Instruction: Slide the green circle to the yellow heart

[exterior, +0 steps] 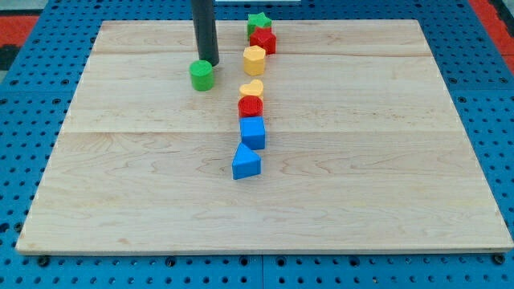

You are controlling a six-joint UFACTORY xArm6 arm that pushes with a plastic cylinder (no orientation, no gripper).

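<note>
The green circle (201,75) sits on the wooden board toward the view's top, left of centre. My tip (208,62) stands just above and slightly right of it, touching or nearly touching its far edge. The yellow heart (251,89) lies to the right of the green circle and a little lower, with a gap of bare board between them. The heart touches a red block (250,106) just below it.
A column of blocks runs down the middle: a green star (259,22), a red block (263,40), a yellow hexagon (254,59), then below the heart a blue cube (252,132) and a blue triangular block (246,163). The wooden board (385,160) lies on a blue pegboard.
</note>
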